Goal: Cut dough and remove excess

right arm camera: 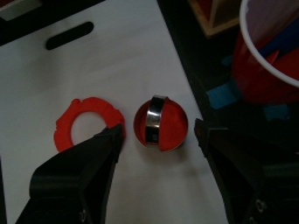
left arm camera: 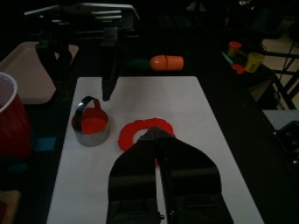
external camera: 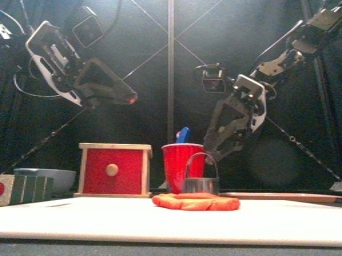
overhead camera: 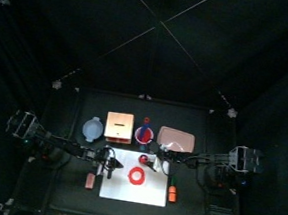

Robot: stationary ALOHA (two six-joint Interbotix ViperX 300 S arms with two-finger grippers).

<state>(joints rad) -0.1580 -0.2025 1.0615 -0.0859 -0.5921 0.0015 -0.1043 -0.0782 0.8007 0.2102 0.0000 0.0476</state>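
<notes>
The red dough (right arm camera: 68, 129) lies on the white board (right arm camera: 70, 70) as a flat ring with a round hole. It also shows in the left wrist view (left arm camera: 131, 131) and the front view (external camera: 197, 203). Beside it stands a round metal cutter (right arm camera: 162, 121) with a red disc of dough inside, also in the left wrist view (left arm camera: 91, 121). My right gripper (right arm camera: 158, 131) hangs over the cutter, jaws open on either side and not touching it. My left gripper (left arm camera: 163, 144) is shut and empty, its tips high above the board, to the left of the ring.
Behind the board stand a red cup (external camera: 178, 165), a red wooden box (external camera: 114, 168), a blue-rimmed dish (overhead camera: 146, 135) and a pinkish tray (overhead camera: 178, 139). A small orange block (left arm camera: 167, 62) lies off the board's right side.
</notes>
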